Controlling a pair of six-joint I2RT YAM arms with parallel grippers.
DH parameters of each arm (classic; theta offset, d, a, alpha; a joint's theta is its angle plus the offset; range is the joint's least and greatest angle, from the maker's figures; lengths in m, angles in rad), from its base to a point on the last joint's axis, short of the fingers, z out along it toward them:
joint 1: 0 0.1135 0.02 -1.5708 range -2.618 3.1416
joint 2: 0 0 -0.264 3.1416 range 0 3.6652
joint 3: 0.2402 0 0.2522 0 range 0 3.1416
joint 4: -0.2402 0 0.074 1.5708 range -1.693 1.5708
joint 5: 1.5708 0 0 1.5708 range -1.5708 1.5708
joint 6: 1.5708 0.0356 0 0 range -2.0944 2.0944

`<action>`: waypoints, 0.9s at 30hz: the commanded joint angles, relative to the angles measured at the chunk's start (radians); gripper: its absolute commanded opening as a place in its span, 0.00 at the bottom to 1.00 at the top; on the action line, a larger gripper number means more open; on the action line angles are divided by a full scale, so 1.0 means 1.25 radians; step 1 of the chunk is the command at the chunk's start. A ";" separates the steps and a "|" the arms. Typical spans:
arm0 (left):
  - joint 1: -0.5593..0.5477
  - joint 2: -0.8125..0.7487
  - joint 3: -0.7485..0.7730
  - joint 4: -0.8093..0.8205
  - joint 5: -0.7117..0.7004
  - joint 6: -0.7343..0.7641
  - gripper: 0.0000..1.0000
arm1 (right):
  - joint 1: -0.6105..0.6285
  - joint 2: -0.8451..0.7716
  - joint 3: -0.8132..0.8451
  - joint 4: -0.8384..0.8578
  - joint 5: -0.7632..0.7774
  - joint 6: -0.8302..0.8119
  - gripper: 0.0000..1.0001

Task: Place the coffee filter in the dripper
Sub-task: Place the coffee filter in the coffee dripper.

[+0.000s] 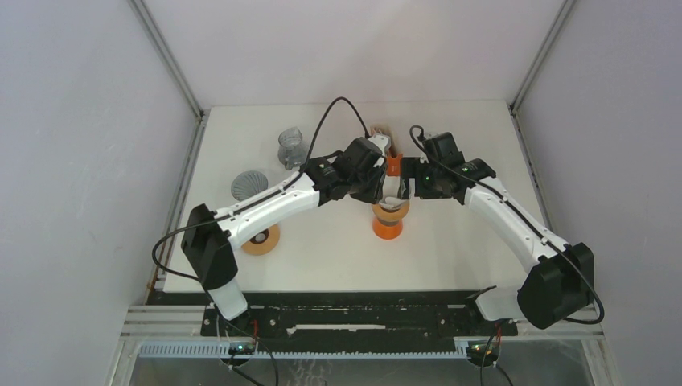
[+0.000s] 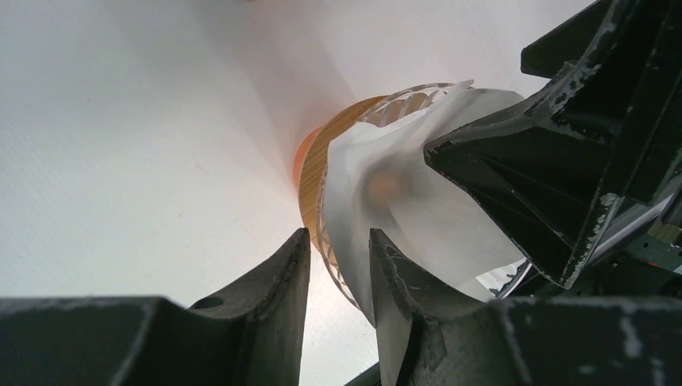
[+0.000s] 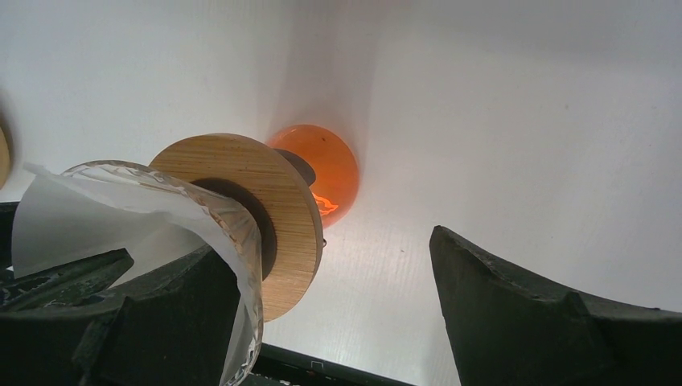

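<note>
The dripper [image 1: 389,206] is seated on the carafe [image 1: 387,227] near the middle of the table [image 1: 450,257], and the coffee filter [image 2: 402,201] is lodged inside it. The left gripper [image 1: 381,190] is set at its left, with the dripper's rim and the filter's edge caught between the fingers. The right gripper [image 1: 407,186] is set at its right, spread wide, one finger inside the filter and the other well outside. A glass jug [image 1: 292,148] is placed at the back left, a ribbed cone [image 1: 248,185] before it, and a wooden ring [image 1: 261,240] nearer still
</note>
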 commanded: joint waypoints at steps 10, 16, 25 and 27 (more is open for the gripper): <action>-0.002 -0.013 0.057 -0.028 -0.008 0.008 0.42 | 0.003 -0.049 0.005 0.028 -0.026 0.006 0.90; -0.002 -0.027 0.060 -0.018 -0.019 0.004 0.48 | 0.004 -0.054 0.013 0.032 -0.038 0.008 0.90; -0.002 -0.040 0.071 -0.003 -0.034 0.005 0.53 | 0.002 -0.064 0.024 0.031 -0.048 0.006 0.90; -0.001 -0.041 0.073 -0.003 -0.035 0.005 0.54 | 0.001 -0.063 0.027 0.027 -0.048 0.005 0.90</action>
